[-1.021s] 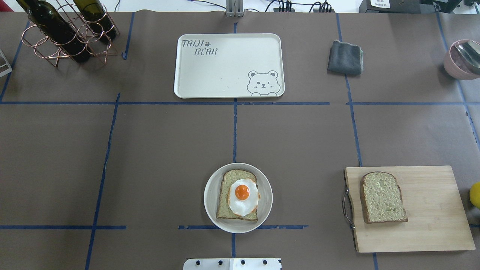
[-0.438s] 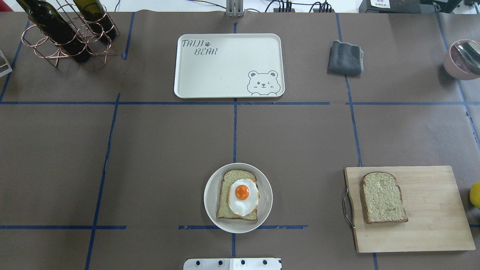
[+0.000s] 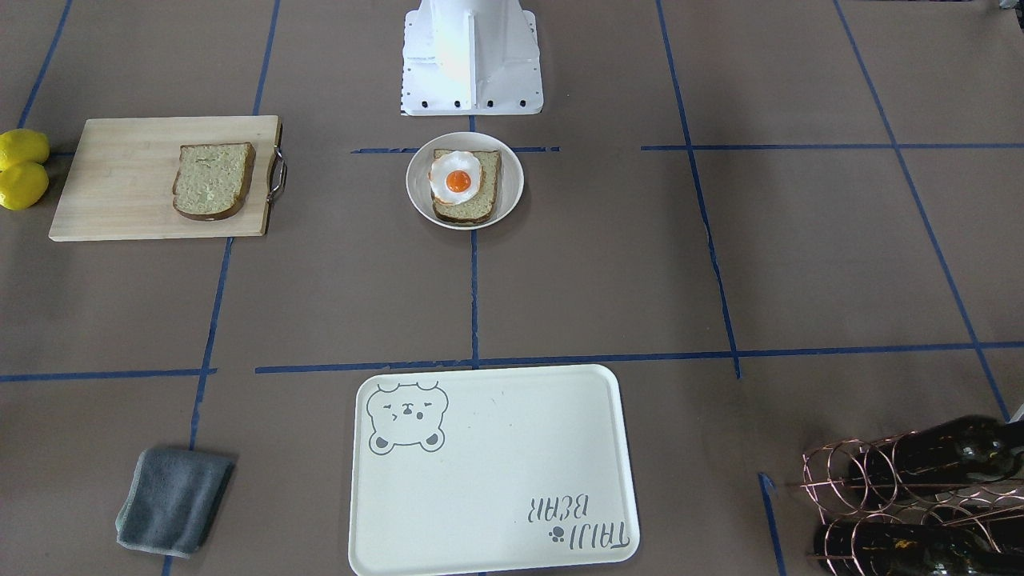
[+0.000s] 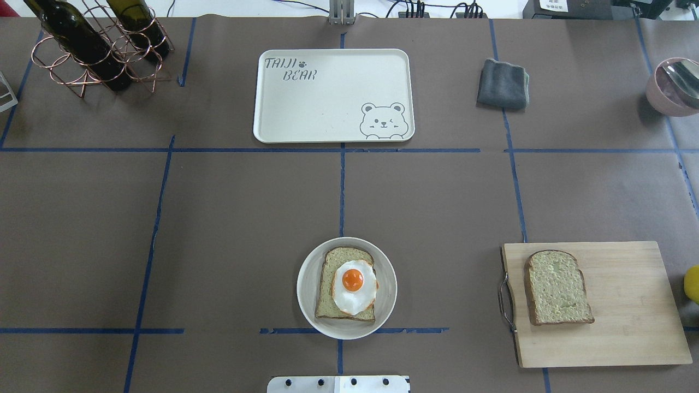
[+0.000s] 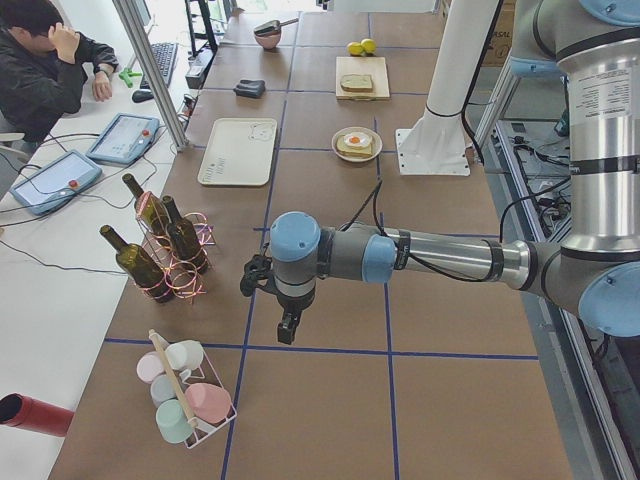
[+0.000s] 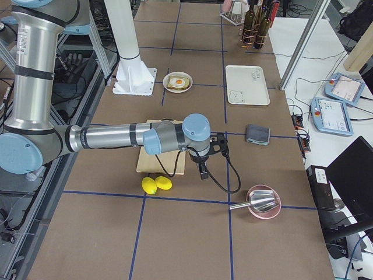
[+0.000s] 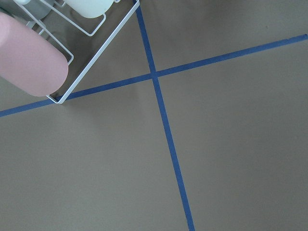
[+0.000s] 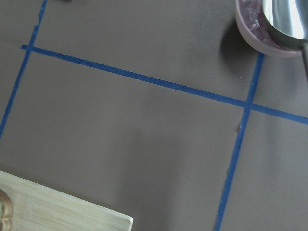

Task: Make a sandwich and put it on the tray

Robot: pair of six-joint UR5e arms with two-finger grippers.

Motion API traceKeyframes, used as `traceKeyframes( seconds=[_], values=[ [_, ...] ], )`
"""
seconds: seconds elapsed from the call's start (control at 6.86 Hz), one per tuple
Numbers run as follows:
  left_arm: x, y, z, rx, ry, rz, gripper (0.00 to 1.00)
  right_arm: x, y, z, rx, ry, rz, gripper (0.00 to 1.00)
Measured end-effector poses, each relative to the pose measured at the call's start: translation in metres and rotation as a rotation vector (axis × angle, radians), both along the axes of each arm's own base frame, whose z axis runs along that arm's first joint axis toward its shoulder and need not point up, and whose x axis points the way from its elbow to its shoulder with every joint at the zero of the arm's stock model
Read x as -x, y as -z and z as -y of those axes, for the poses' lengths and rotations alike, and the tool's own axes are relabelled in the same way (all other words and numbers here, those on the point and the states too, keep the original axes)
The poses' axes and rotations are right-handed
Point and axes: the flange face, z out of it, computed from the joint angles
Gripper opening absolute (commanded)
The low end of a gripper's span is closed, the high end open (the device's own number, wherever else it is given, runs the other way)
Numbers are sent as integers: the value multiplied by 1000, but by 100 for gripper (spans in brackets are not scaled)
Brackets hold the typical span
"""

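One bread slice (image 4: 331,295) lies on a round white dish (image 4: 309,284) near the robot's base, with the fried egg (image 4: 354,284) on top of it. The second bread slice (image 4: 557,287) lies on the wooden cutting board (image 4: 628,311) to the right. The cream bear tray (image 4: 333,95) sits at the far middle with nothing on it. My left gripper (image 5: 287,326) hangs over bare table far to the left. My right gripper (image 6: 202,171) hangs past the board near the lemons. Both show only in the side views, so I cannot tell whether they are open or shut.
A copper rack with wine bottles (image 4: 93,43) stands at the far left. A grey cloth (image 4: 503,83) and a pink bowl with a ladle (image 4: 674,86) are at the far right. Two lemons (image 3: 22,168) lie beside the board. A rack of cups (image 5: 185,395) stands near my left gripper.
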Motion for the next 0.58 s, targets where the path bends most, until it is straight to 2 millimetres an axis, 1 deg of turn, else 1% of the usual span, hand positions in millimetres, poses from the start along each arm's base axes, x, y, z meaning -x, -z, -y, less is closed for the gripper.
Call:
traceKeyframes(
  seconds=[0.15, 0.29, 0.58],
  values=[
    [0, 1, 1, -1, 1, -1, 100, 29, 13, 1, 3, -20, 36, 100],
    [0, 1, 1, -1, 2, -1, 100, 64, 24, -3, 39, -45, 82, 100],
    [0, 2, 1, -2, 2, -1, 100, 126, 35, -29, 123, -91, 154, 100]
  ],
)
